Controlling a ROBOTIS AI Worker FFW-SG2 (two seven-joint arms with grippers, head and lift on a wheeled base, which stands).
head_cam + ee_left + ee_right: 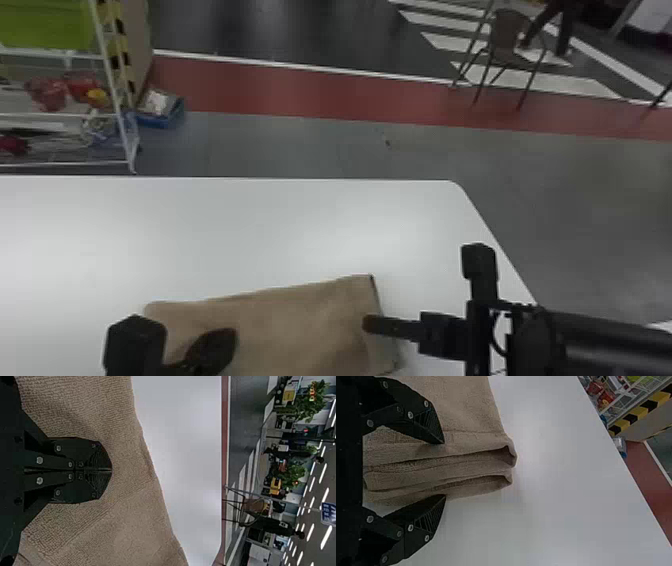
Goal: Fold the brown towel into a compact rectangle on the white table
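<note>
While left hand [214,349] is clenched, right hand [372,324] gapes; blue bin [162,121] holds white bundle [156,103].

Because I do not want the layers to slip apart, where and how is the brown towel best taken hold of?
Probably by the right end of the towel, coming from the robot's right. There the layers lie stacked in thick folds, so a pinch across all of them should keep them together. The right claw stands open there.
</note>
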